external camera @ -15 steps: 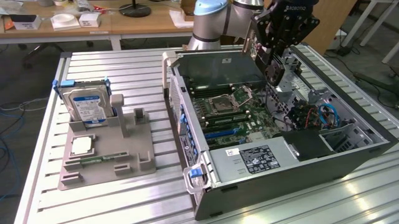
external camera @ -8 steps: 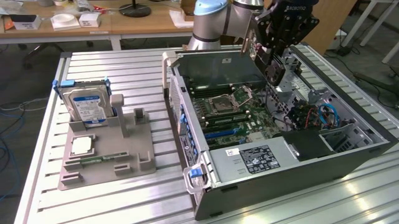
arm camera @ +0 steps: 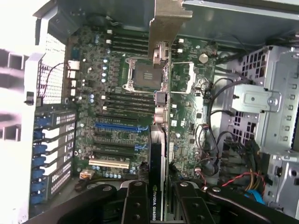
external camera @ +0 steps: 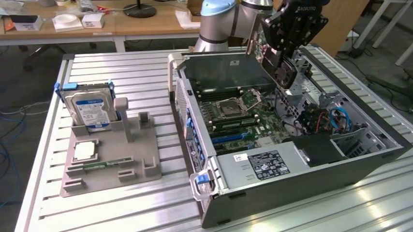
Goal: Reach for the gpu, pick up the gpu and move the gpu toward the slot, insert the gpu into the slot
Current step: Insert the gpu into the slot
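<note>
Where the robot's black two-fingered gripper hangs over the open grey metal computer case, its jaws are drawn in to a narrow gap and clamp the gpu, a thin dark rectangular circuit card with a round black fan on one face. In the wrist view the gripper presses its black fingers against both faces of the gpu, which appears edge-on, with its bare metal mounting bracket at the end far from the gripper. The card is held upright above the green motherboard, raised clear of the board on the side of the case toward the exterior view's right. Beneath it lie the square silver processor socket and a long blue expansion slot; the card's edge runs just beside the end of that slot, not in it. A silver power supply box with a black label occupies the near corner of the case. On the slatted metal table, toward the exterior view's left and well apart from the case, a grey moulded fixture carries an upright silver hard drive with a blue label and a small square silver chip lying flat.
</note>
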Controlling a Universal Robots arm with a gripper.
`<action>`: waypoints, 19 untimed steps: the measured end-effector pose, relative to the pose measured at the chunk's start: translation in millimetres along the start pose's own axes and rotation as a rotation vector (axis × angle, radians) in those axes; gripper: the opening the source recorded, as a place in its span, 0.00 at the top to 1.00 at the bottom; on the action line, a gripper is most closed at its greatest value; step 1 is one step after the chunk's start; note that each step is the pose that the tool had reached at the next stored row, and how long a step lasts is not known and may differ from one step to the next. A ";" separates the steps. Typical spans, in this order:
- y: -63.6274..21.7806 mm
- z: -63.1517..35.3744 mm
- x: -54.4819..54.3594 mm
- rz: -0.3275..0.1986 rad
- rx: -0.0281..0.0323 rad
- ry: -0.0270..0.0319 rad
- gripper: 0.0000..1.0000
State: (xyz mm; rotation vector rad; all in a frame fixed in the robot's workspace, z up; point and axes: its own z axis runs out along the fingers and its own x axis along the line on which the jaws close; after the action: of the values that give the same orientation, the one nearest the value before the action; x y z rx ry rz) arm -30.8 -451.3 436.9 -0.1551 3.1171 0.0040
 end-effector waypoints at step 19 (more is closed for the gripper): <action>-0.7 0.6 1.2 -0.243 -0.0049 0.0004 0.74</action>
State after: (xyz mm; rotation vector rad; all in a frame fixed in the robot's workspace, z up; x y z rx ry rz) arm -31.9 -452.2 436.3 -0.5322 3.0758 0.0077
